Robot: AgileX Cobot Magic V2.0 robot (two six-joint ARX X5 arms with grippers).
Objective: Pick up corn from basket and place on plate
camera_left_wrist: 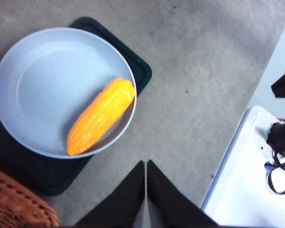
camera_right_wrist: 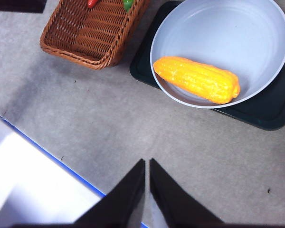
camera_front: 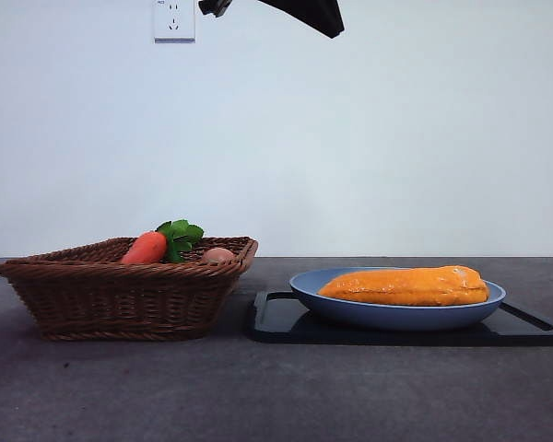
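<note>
Corn (camera_left_wrist: 100, 117) lies along the plate's (camera_left_wrist: 42, 85) rim, black tray (camera_left_wrist: 137, 71) underneath, left end effector (camera_left_wrist: 146, 190) closed above bare worktop (camera_left_wrist: 199, 71).

You see the left gripper (camera_left_wrist: 146, 190) and right gripper (camera_right_wrist: 147, 190): each has two matte black fingers (camera_left_wrist: 126, 199), smooth, wedge-shaped, tapering toward narrow tips.

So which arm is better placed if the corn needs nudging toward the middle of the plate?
Neither clearly. The corn lies inside the plate against its rim, and both the left gripper and right gripper are shut and raised over bare table, apart from it.
</note>
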